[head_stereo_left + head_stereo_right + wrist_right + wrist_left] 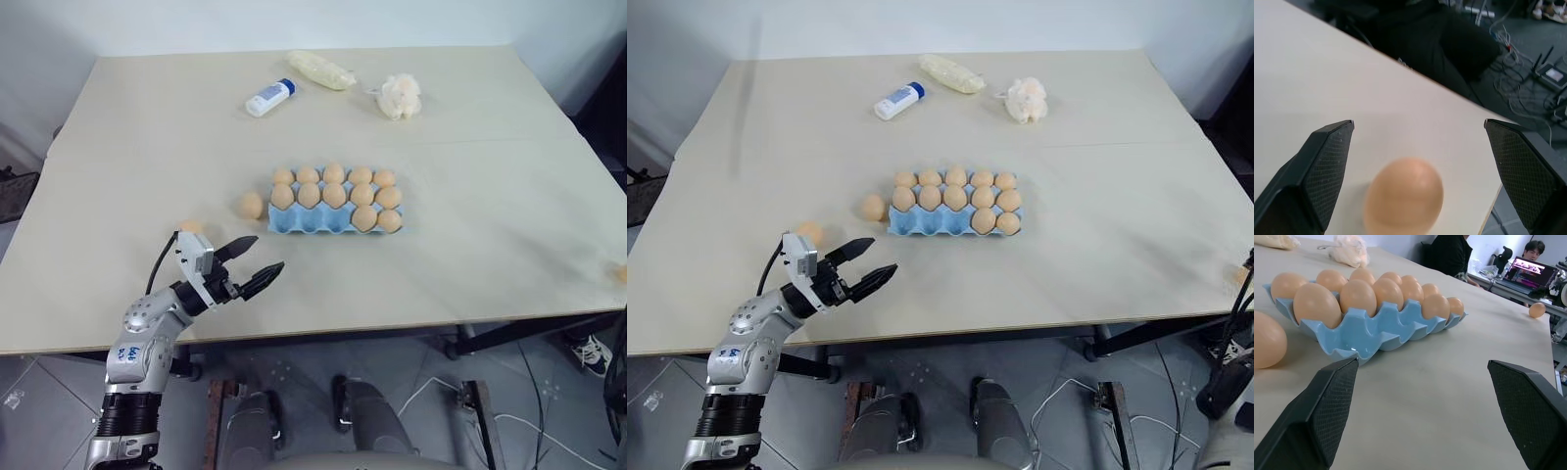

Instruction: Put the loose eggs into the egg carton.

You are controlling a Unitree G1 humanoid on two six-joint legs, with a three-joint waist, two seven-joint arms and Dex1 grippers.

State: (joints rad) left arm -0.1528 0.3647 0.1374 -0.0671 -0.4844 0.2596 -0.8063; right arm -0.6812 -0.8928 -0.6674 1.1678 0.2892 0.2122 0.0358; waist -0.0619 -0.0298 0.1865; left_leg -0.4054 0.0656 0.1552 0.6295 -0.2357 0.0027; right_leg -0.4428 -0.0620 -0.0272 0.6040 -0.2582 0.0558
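The light blue egg carton (304,223) lies mid-table, holding several tan eggs (334,195); its front-left cups are empty. One loose egg (251,206) rests just left of the carton, and another (190,227) sits nearer the front left. My left gripper (257,264) hovers open and empty over the table in front of the carton, pointing toward it; the left wrist view shows the carton (1366,335) ahead of it. A third loose egg (619,273) lies by the table's right edge. My right gripper (1419,125) is open with that egg (1403,196) ahead of its fingers (1327,161), untouched.
At the back of the table lie a white bottle with a blue cap (268,97), a cream bag (320,70) and a fluffy white puff (401,96). The table's right edge (1449,90) runs just beyond the third egg. People sit at a laptop (1530,269) beyond the table.
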